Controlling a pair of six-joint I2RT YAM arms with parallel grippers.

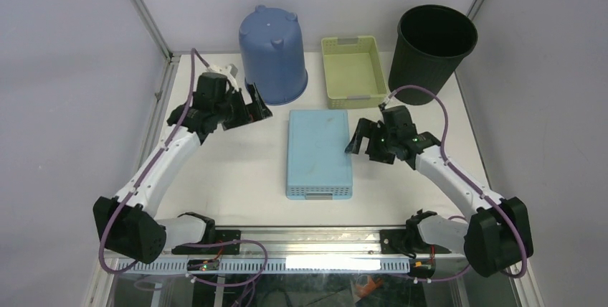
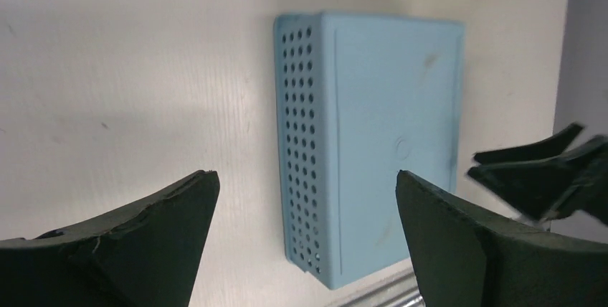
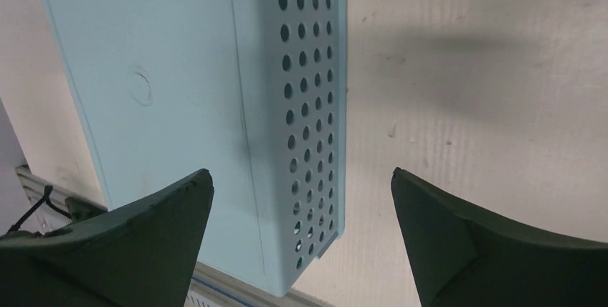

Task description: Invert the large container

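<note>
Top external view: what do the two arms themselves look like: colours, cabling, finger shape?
The left arm and right arm have white links between bulky black joint housings, with a purple cable looping along each. The left gripper and right gripper are black; wrist views show the fingers as dark matte wedges tapering to points. No sleeves or printed markings show.

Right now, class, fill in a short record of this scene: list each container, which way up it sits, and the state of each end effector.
light blue container: centre, upside down, flat base on top
blue bucket: back left, upside down
green tray: back middle, upright, nothing inside
black bin: back right, upright
left end effector: open, left of the light blue container, not touching it
right end effector: open, by the light blue container's right side, holding nothing
</note>
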